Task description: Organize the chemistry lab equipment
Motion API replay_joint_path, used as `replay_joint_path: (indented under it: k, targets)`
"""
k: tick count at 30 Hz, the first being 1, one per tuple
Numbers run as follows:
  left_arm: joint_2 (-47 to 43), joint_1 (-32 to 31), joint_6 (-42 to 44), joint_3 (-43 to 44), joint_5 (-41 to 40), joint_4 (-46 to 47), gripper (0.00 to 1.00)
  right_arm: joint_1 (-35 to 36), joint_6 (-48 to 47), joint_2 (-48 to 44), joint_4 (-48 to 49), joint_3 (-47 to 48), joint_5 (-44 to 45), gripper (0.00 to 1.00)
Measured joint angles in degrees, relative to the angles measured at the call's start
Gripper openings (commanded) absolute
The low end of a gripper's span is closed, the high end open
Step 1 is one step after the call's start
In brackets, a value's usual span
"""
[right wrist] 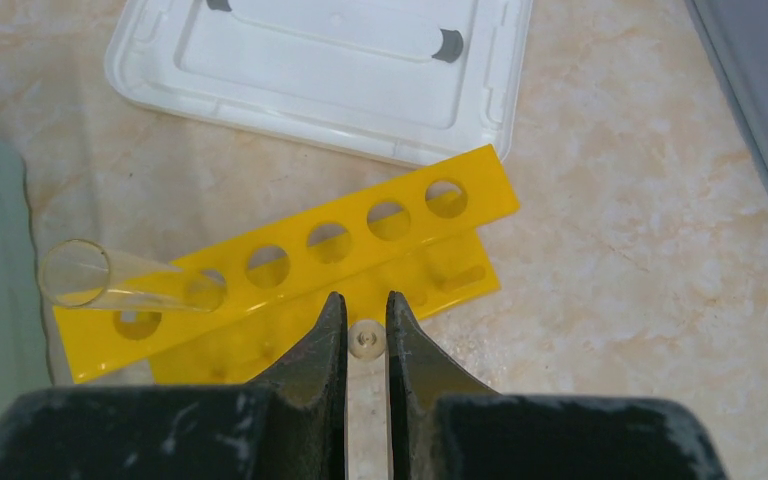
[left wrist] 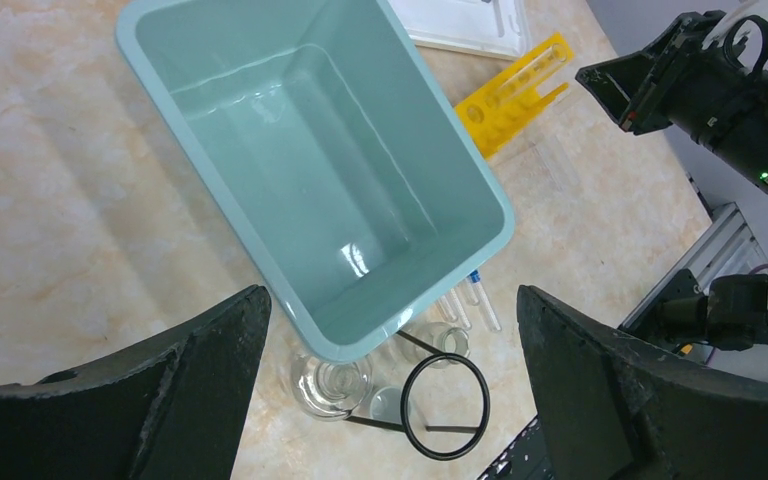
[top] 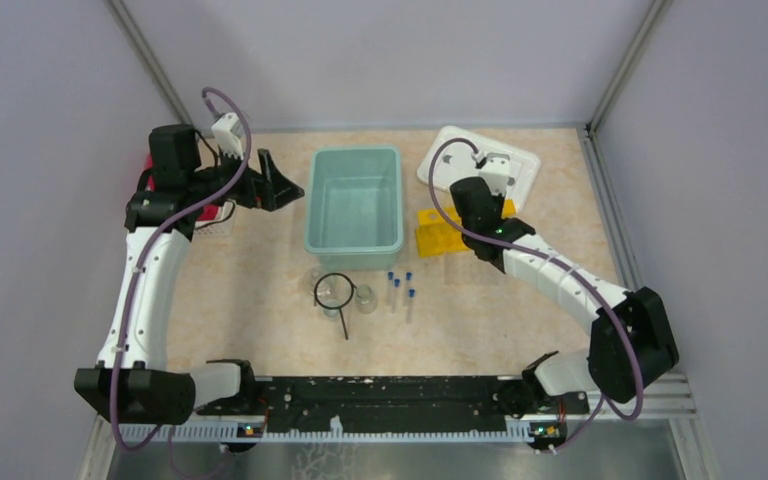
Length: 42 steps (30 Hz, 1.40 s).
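Observation:
My right gripper (right wrist: 366, 322) is shut on a thin clear test tube (right wrist: 366, 339), seen end-on just in front of the yellow holed rack (right wrist: 360, 225). In the top view it (top: 487, 222) hangs over the rack (top: 438, 234). Another clear tube (right wrist: 90, 277) leans in the rack's second hole from the left. Four blue-capped tubes (top: 401, 292) lie on the table. Two clear beakers (top: 365, 298) and the black wire ring (top: 320, 290) sit in front of the bin. My left gripper (top: 285, 187) is open and empty beside the bin's left rim, and also shows in the left wrist view (left wrist: 390, 295).
A teal bin (top: 355, 245) stands mid-table, empty inside. A white lid (top: 522, 165) lies behind the rack. A white basket (top: 222, 222) with red cloth sits at the left, mostly behind my left arm. Grey walls close in the sides.

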Motion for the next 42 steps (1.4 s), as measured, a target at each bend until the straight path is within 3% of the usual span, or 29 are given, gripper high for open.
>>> replay_joint_path:
  k: [42]
  targets:
    - [-0.7, 0.6, 0.5, 0.0, 1.2, 0.0, 0.99, -1.8, 3.0, 4.3, 6.5, -3.8, -0.2, 0.0]
